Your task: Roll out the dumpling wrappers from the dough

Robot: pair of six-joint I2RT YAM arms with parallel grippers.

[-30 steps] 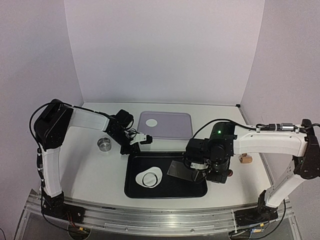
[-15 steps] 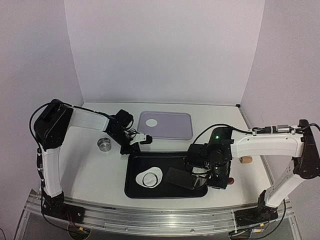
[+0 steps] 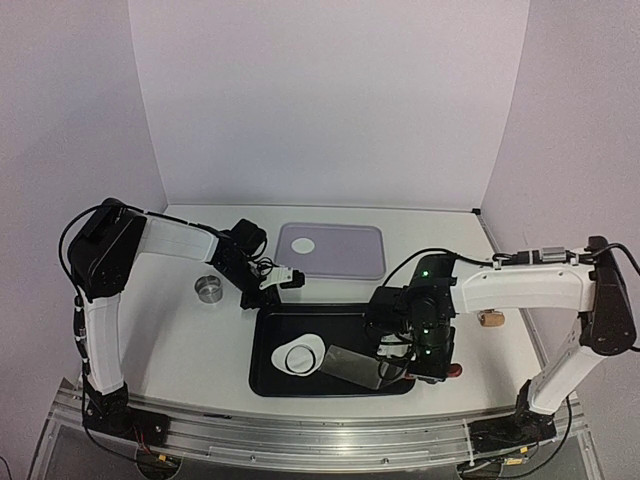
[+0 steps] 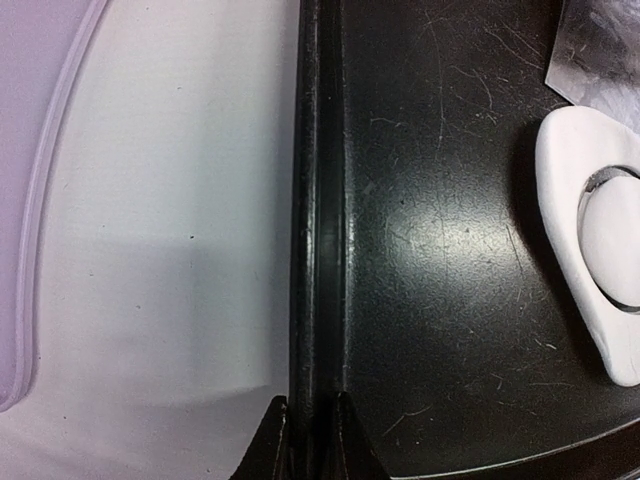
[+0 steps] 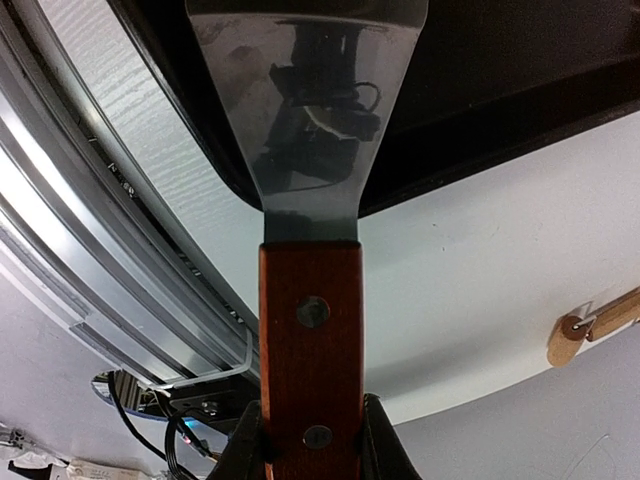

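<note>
Left jaws pinch the far-left rim of the black tray (image 4: 315,250); right jaws clamp the wooden handle of the scraper (image 5: 305,130) — its blade just beside the dough (image 4: 558,220).

Lighting was even, soft, from overhead; top view sharp, shadows faint. Left wrist view: tray (image 4: 440,250) showed dull sheen, dough (image 4: 555,200) nearly blown white. Right wrist view: spatula (image 5: 305,100) blade mirrored (near handle slightly soft), edges bowed.

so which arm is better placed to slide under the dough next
Right. Its hand grips the spatula, blade over the black tray beside the dough. The left hand is pinching the tray's rim.
</note>
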